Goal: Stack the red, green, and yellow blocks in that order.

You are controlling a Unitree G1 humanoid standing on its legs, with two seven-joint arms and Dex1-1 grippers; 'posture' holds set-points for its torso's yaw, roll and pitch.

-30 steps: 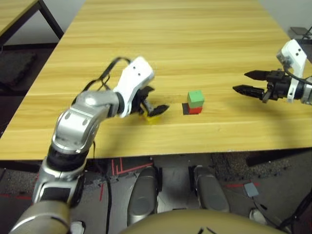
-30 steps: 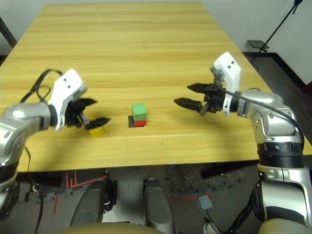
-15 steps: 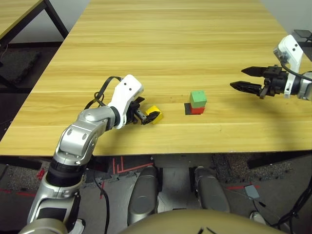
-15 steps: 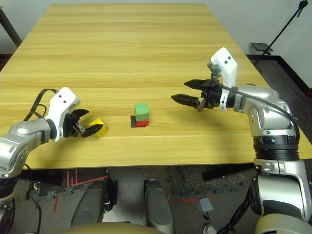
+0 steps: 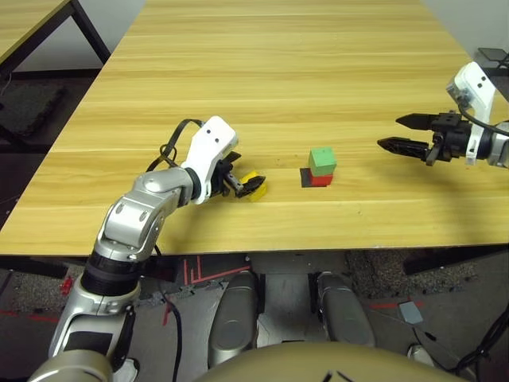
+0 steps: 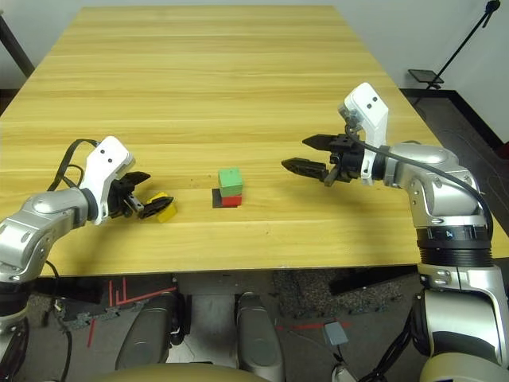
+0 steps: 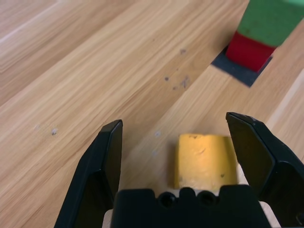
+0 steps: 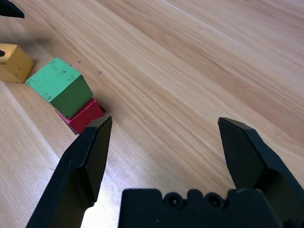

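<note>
The green block sits on top of the red block near the table's front middle, on a flat black patch. To their left the yellow block lies on the table. My left gripper is open and straddles the yellow block, which lies deep between the fingers, close to one and apart from the other. My right gripper hovers open to the right of the stack, pointing at it, with nothing between its fingers. The green block and red block show ahead of it.
The wooden table stretches far behind the blocks. Its front edge runs close below the blocks. Dark floor lies beyond the left edge, and a second table corner stands at the far left.
My left gripper has slid forward, so the yellow block now lies deeper between its open fingers. The right gripper has stayed open and about where it was.
</note>
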